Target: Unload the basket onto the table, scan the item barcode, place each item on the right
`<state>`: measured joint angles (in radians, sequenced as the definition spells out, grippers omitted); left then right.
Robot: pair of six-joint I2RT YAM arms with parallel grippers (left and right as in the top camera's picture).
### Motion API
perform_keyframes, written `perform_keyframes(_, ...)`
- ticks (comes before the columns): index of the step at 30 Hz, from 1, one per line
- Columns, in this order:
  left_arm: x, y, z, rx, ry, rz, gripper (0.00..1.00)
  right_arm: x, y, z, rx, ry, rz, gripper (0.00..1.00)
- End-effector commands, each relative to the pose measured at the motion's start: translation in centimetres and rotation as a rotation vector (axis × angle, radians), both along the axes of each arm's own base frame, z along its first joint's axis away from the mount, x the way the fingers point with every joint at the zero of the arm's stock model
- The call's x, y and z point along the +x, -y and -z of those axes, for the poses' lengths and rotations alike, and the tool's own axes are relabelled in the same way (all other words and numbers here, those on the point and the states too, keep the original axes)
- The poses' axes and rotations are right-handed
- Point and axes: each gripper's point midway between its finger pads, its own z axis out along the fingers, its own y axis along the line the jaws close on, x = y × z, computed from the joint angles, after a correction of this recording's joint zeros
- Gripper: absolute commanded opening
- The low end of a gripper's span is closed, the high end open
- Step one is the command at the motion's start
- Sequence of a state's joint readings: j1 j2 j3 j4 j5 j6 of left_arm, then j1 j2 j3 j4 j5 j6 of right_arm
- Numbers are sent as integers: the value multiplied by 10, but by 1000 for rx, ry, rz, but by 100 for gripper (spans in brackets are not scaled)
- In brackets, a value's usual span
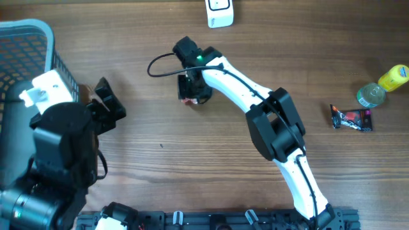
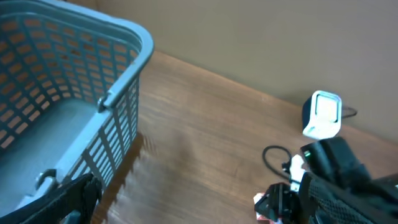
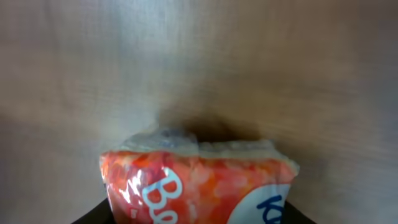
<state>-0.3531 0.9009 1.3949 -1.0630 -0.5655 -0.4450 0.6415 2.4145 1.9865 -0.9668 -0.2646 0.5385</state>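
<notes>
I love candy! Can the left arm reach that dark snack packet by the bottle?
Probably not. The dark snack packet lies far over on the right side, while the left gripper hangs open beside the blue basket on the far left, and the right arm stretches across the middle between them.

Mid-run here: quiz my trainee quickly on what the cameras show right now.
1. True or false: the white scanner sits inside the blue basket.
2. What is in the right claw? A a mug; B an orange packet; C a banana.
3. Fill in: the open left claw holds ____.
Key: 1 false; 2 B; 3 nothing.
</notes>
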Motion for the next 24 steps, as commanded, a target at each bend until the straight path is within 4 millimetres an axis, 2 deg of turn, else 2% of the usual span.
perform_keyframes(1,12,7,15,26,-72,24,100,-39,-5,4,150,-278,18,52)
perform_keyframes(6,26,13,31,37,-132,26,100,-49,13,-19,248,-444,57,53)
perform_keyframes(10,36,18,43,32,-174,18,100,-56,23,-46,388,-580,73,53)
perform_keyframes(13,43,21,51,22,-199,7,100,-57,28,-54,430,-627,95,53)
perform_keyframes(17,47,23,57,27,-218,10,100,-59,16,-78,589,-678,69,53)
perform_keyframes(21,47,23,57,27,-220,10,100,-53,12,-78,619,-632,35,54)
perform_keyframes(24,48,23,56,25,-214,10,100,-15,-1,-68,678,-382,-70,53)
